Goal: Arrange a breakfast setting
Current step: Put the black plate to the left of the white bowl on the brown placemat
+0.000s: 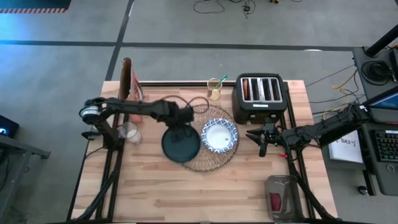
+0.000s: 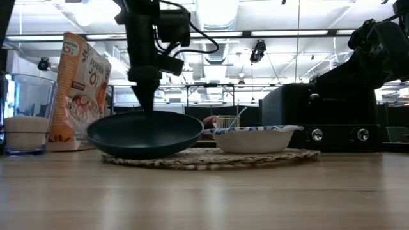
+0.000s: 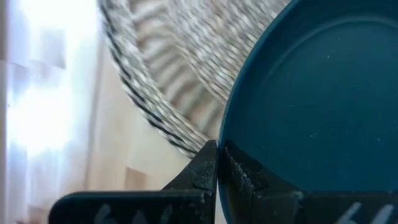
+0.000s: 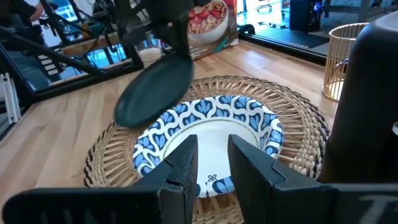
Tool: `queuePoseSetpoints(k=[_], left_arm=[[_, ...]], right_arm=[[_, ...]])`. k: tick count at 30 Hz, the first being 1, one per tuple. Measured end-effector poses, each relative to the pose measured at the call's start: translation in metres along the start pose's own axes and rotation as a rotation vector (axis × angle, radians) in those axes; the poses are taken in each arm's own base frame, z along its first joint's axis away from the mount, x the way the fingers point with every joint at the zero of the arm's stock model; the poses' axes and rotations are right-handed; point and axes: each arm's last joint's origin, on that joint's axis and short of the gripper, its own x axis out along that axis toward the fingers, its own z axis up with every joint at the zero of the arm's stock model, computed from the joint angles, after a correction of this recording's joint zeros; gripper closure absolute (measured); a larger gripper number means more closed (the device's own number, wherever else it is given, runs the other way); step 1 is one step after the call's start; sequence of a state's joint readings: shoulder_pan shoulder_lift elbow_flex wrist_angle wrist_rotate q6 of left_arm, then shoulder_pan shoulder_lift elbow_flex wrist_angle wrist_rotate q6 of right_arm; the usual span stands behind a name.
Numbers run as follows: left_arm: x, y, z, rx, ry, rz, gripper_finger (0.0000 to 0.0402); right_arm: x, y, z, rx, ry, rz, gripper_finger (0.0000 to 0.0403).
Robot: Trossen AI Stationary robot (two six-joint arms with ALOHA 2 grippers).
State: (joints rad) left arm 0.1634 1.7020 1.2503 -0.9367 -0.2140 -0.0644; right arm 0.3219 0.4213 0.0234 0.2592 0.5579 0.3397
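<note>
Now | left hand (image 3: 216, 163) clamped on plate (image 1: 181, 146) rim – edge over placemat (image 1: 214, 163) | right hand (image 4: 212, 163) – fingers apart, bowl (image 4: 208, 132) partly hidden.

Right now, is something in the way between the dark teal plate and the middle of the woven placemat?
Yes. The blue-and-white bowl sits on the middle and right part of the placemat, beside the teal plate, which the left claw holds by its rim at the placemat's edge. The right claw waits by the toaster.
</note>
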Motion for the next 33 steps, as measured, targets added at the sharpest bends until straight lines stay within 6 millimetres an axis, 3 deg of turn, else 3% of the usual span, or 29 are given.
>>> queuePoseSetpoints(k=[12, 19, 33], left_arm=[[0.026, 0.025, 0.002, -0.059, 0.041, 0.0, 0.0401], [0.038, 0.024, 0.004, -0.033, 0.072, 0.004, 0.0399], [0.054, 0.023, 0.006, -0.081, 0.1, 0.141, 0.0342]], right_arm=[[0.0, 0.0, 0.0, 0.0, 0.0, 0.0, 0.0323], [0.0, 0.0, 0.0, 0.0, 0.0, 0.0, 0.0323], [0.0, 0.0, 0.0, 0.0, 0.0, -0.001, 0.0323]])
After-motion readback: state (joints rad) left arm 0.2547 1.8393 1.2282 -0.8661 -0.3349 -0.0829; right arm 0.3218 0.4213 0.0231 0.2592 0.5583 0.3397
